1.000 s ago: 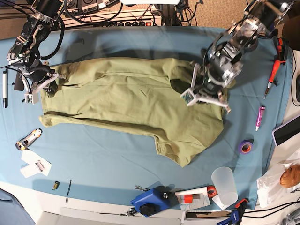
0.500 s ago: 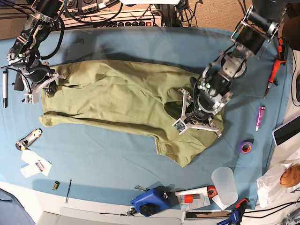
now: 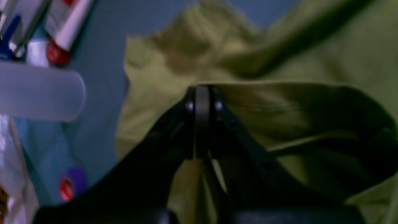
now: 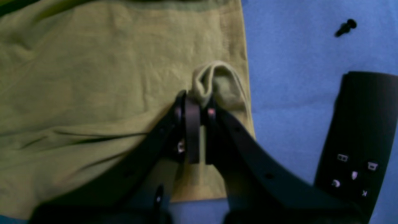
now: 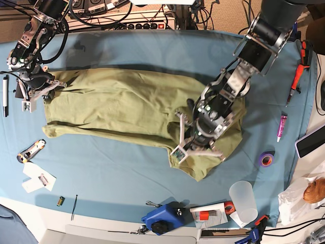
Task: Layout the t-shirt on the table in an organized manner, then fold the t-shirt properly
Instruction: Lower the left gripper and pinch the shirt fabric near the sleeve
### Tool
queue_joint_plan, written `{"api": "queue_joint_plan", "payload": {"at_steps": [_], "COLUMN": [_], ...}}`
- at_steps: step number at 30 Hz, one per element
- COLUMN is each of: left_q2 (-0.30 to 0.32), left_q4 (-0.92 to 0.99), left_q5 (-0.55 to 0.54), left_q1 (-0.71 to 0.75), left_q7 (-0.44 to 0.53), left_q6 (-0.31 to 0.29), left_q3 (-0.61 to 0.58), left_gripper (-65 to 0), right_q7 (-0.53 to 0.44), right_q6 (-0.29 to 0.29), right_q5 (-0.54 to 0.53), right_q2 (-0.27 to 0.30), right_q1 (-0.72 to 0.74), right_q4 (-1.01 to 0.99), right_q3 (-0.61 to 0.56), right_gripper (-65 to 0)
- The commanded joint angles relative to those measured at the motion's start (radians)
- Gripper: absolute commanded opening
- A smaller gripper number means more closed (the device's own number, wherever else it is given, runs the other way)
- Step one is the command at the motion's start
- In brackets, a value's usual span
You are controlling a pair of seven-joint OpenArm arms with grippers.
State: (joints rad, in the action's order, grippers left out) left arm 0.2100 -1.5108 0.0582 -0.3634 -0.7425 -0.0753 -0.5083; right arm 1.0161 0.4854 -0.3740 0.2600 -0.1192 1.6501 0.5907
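Note:
The olive t-shirt point(image 5: 117, 107) lies spread across the blue table point(image 5: 127, 168), wrinkled and bunched at its right end. My left gripper point(image 5: 197, 145) is over the shirt's lower right part. In the left wrist view it point(image 3: 202, 93) is shut on a raised fold of the t-shirt point(image 3: 342, 46). My right gripper point(image 5: 41, 87) is at the shirt's far left corner. In the right wrist view it point(image 4: 194, 107) is shut on a small bunch of the t-shirt point(image 4: 93, 77) near its hem, beside bare table point(image 4: 295, 77).
A black device point(image 4: 360, 130) and a small black fastener point(image 4: 345, 27) lie by the right gripper. A pen point(image 5: 5, 96), utility knife point(image 5: 30, 150) and paper point(image 5: 38, 177) sit left. A purple tape roll point(image 5: 265, 159), plastic cup point(image 5: 242, 201), pink tube point(image 5: 282, 127) and blue tool point(image 5: 162, 217) sit front right.
My left gripper has moved toward the front and left, dragging the shirt's right part over itself. My right gripper has shifted slightly back and left, pulling the left corner.

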Motion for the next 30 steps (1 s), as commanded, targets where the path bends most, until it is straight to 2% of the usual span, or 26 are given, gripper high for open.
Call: {"api": "queue_joint_plan", "payload": {"at_steps": [1, 5, 9, 12, 13, 14, 17, 20, 24, 30], "left_q2": [-0.011, -0.016, -0.016, -0.016, -0.016, -0.016, -0.015, -0.011, -0.011, -0.01], "left_q4": [-0.013, 0.008, 0.01, 0.01, 0.009, 0.005, -0.041, -0.136, -0.245, -0.389], "left_q5": [0.008, -0.014, -0.035, -0.036, -0.036, -0.036, -0.026, 0.0, -0.061, -0.101], "left_q1": [-0.037, -0.055, -0.05, -0.05, -0.052, -0.055, -0.069, -0.065, 0.027, 0.205], "left_q7": [0.021, 0.031, 0.027, 0.024, 0.008, -0.029, -0.164, -0.285, -0.297, -0.302], "left_q6": [0.011, 0.009, -0.05, -0.054, -0.036, -0.007, 0.08, 0.087, 0.082, 0.075], "left_q3": [0.007, 0.007, 0.007, 0.007, 0.007, 0.007, 0.008, 0.016, 0.092, 0.285], "left_gripper": [-65.0, -65.0, -65.0, -46.5, -42.1, -40.5, -40.5, -40.5, -40.5, -40.5], "right_q7": [-0.025, -0.022, -0.022, -0.022, -0.022, -0.022, -0.023, -0.023, -0.022, -0.023], "right_q6": [-0.005, -0.005, -0.005, -0.005, -0.005, -0.005, -0.005, -0.005, -0.005, -0.005], "right_q5": [-0.006, -0.006, -0.007, -0.007, -0.006, -0.006, -0.006, -0.006, 0.017, 0.027], "right_q2": [0.017, 0.017, 0.017, 0.017, 0.017, 0.017, 0.017, 0.017, 0.018, 0.018], "right_q1": [0.01, 0.01, 0.011, 0.011, 0.011, 0.011, 0.011, 0.011, 0.011, 0.011], "right_q4": [0.016, 0.016, 0.016, 0.016, 0.016, 0.016, 0.016, 0.016, 0.016, 0.016], "right_q3": [0.008, 0.008, 0.008, 0.008, 0.008, 0.008, 0.008, 0.008, 0.008, 0.008], "right_gripper": [-65.0, -65.0, -65.0, -65.0, -65.0, -65.0, -65.0, -65.0, -65.0, -65.0]}}
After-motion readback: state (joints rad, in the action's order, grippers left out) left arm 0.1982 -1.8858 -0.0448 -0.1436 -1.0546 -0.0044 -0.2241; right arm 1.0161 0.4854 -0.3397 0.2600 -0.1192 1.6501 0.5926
